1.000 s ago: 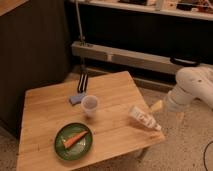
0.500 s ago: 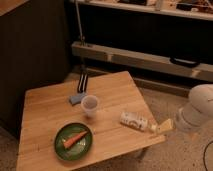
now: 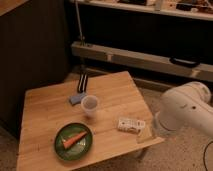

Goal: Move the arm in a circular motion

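The arm (image 3: 185, 107), white and glossy, bulks at the right of a wooden counter (image 3: 50, 107) in a dim room with a speckled floor (image 3: 175, 155). Its claw (image 3: 145, 134) now sits at the counter's right edge, just beside a small bottle (image 3: 131, 124), which has slid leftward. Its opening cannot be told.

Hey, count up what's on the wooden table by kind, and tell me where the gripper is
Green plate: 1
Carrot: 1
Clear cup: 1
Blue sponge: 1
White bottle: 1
Black striped object: 1
Total: 6
The gripper on the arm is at the table's right edge, beside the bottle.
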Tool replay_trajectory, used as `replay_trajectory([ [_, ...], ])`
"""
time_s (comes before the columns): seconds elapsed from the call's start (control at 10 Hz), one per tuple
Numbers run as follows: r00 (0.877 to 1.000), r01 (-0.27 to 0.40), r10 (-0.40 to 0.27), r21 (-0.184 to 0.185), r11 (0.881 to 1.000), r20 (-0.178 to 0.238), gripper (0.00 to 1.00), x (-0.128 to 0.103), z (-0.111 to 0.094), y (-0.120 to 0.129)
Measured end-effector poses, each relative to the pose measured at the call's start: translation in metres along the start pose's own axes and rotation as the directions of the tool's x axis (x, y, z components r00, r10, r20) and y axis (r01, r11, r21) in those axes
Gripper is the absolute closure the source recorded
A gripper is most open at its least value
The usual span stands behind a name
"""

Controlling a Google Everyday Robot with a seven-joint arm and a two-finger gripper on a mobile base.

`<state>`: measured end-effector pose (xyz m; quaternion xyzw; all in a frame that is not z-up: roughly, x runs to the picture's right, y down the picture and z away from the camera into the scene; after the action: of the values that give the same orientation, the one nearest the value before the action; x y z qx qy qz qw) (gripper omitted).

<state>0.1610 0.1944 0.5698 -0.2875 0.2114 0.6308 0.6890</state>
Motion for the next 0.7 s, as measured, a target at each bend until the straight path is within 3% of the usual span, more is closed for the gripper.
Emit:
replay_trajectory([
  [0.3, 0.990, 0.140, -0.140, -0.020, 0.990, 0.006, 0.20, -0.015, -0.013, 0.087],
  [0.6, 0.962, 0.275, -0.274, -0.042, 0.961, 0.012, 0.20, -0.034, -0.028, 0.166],
  [0.7, 0.947, 0.321, -0.321, -0.059, 0.945, 0.018, 0.20, -0.047, -0.034, 0.193],
])
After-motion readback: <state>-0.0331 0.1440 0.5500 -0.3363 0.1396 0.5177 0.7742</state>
